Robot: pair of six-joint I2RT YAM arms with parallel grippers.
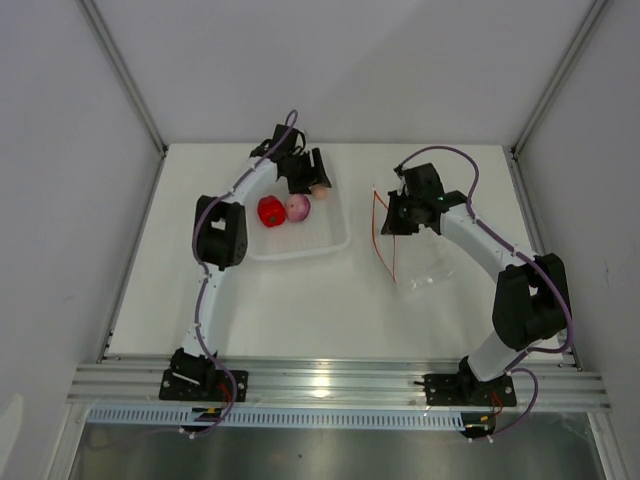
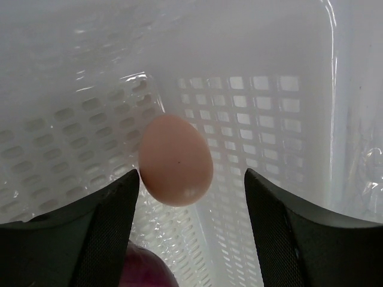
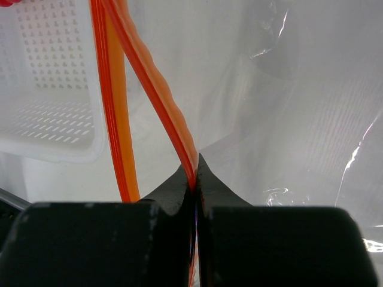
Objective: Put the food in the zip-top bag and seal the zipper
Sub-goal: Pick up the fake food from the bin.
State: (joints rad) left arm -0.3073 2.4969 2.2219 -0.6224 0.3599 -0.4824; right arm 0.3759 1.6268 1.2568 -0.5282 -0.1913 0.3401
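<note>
The clear bag point(image 1: 428, 270) is hard to make out against the table point(image 1: 260, 310), right of the tray point(image 1: 300, 249). The right gripper point(image 3: 195, 173) is clamped on its one zipper point(image 3: 149, 84). Three food pieces sit in the tray: the red one point(image 1: 270, 211), the purple one point(image 2: 146, 270), cut off in the left wrist view, and the peach ball point(image 2: 176, 160) between the left gripper's point(image 2: 191, 185) spread fingers.

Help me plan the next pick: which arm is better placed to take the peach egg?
Left. The left gripper, open, hangs over the white tray with the peach egg between its fingers. The right gripper is shut on the zipper of the zip-top bag, away from the tray.
</note>
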